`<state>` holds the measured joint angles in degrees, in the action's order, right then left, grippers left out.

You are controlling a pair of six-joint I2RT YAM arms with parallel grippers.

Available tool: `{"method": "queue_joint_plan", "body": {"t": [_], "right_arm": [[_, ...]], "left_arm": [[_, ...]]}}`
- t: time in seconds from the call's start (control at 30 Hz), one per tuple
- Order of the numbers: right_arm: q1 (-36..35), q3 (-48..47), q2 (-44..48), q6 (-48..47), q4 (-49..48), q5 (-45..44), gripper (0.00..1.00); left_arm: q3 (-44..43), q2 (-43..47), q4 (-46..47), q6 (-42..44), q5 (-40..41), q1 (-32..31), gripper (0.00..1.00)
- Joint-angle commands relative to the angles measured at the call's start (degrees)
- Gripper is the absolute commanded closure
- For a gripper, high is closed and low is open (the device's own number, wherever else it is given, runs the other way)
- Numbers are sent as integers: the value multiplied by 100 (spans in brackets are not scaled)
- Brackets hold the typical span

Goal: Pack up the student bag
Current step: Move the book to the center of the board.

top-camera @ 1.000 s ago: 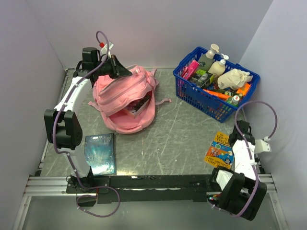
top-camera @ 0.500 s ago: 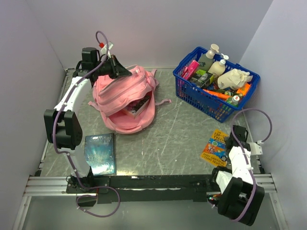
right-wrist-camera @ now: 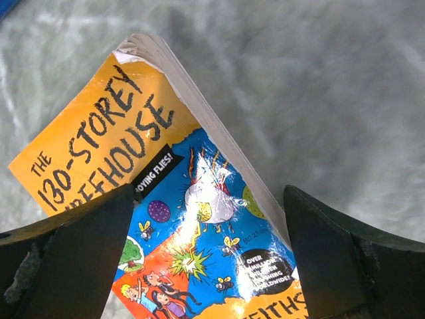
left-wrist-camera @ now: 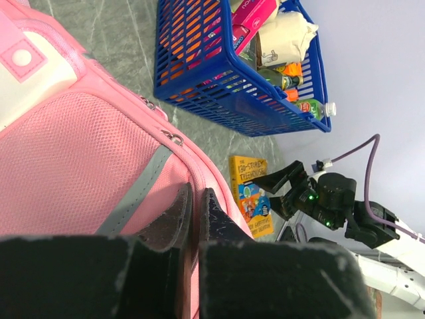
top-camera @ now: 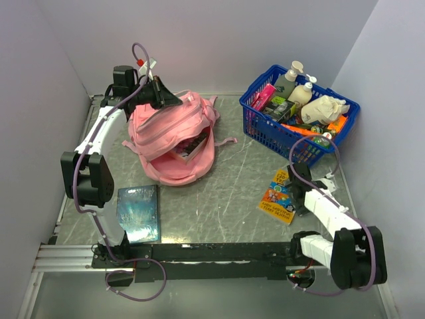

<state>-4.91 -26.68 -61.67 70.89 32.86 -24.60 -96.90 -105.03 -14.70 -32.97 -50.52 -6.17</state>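
The student bag [top-camera: 174, 136] lies in the upper left of the overhead view, its mouth gaping toward the bottom of the frame, with a book [top-camera: 190, 145] showing inside. It looks soft, light and floppy, so the opening will likely sag unless held. The stitched rim by the zipper seems the surest hold. There the left gripper [left-wrist-camera: 194, 211] is clenched on the pink fabric edge. At lower right the right gripper [right-wrist-camera: 206, 252] is spread wide over a yellow paperback [right-wrist-camera: 166, 199] on the desk [top-camera: 232, 179], not closed on it. A blue basket [top-camera: 265, 136] sits upper right, and a dark book [top-camera: 138, 212] lower left.
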Motion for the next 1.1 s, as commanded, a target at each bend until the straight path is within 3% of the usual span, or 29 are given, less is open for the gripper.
{"method": "queue_joint_plan", "body": {"t": [0.0,0.27,0.5,0.83,1.07], "right_arm": [[-405,-39,-144,233,573,351,0],[-1477,-768,-617,30,459,289,0],[-2524,-1472,-1855,74,177,403,2],[-2612,-962,-2586,74,-790,702,43],[-2954,-743,-2938,4,-1448,939,44]], "left_arm": [[-364,546,749,-420,-379,2,99],[-417,537,714,-377,-327,2,99],[-312,537,696,-298,-327,55,99],[-356,528,582,-192,-432,231,99],[-452,519,477,-131,-467,231,99]]}}
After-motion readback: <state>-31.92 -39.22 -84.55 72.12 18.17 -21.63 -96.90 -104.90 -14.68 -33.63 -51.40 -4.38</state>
